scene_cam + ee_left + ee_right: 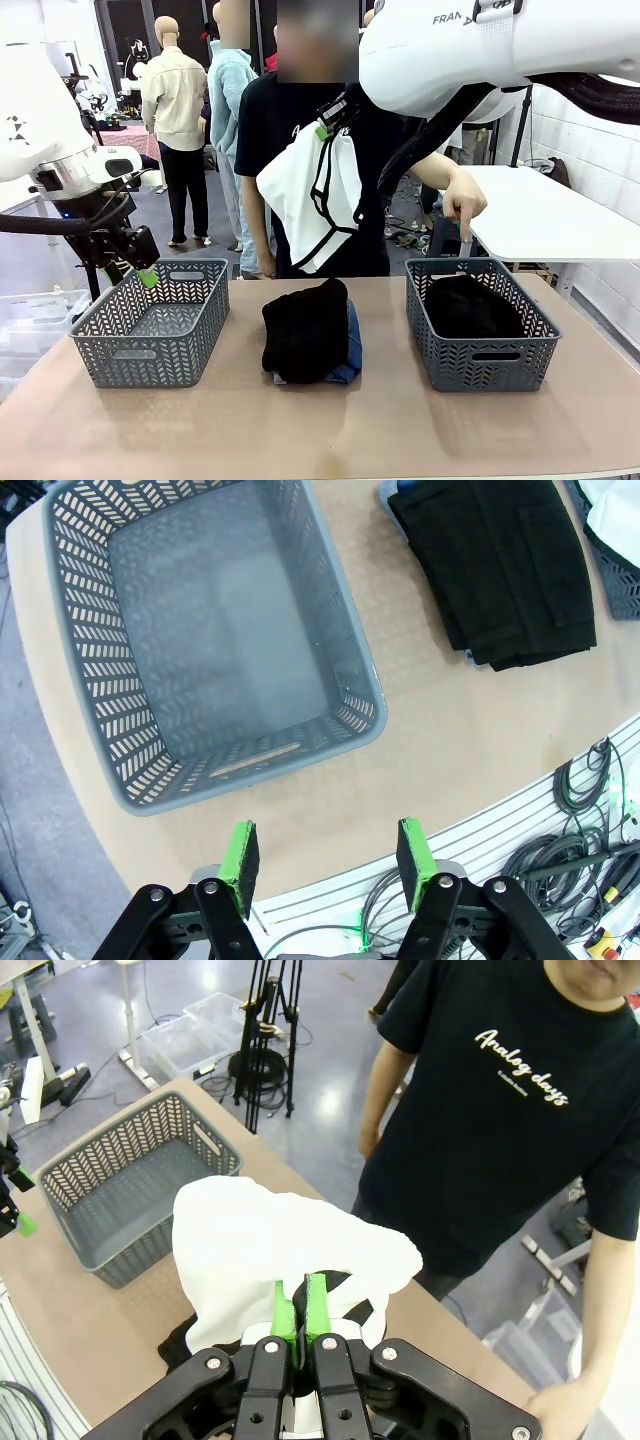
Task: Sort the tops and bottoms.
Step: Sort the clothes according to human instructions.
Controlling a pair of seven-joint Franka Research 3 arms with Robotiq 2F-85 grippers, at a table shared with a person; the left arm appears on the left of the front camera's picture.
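1. The right claw [330, 118] is clamped on a fold of the white top [312, 195], its pads pinched together. The top hangs high over the far edge of the table [330, 430], in front of the person.
2. The left claw [328, 855] stands apart, holding nothing, near a corner of the empty left basket [230, 630].
3. The right basket [480, 370] already holds a black garment [468, 305], so the white top likely belongs there.
4. Carry it with the hanging hem above the rim, centre it, and lower until the cloth bunches inside before letting go. Mind the person's hand [465, 205] at that basket's far rim.
5. The top is thin white cloth with narrow black edging, draping in loose folds; it will probably sway and trail.
6. Between the baskets folded black bottoms lie on blue denim [350, 352].
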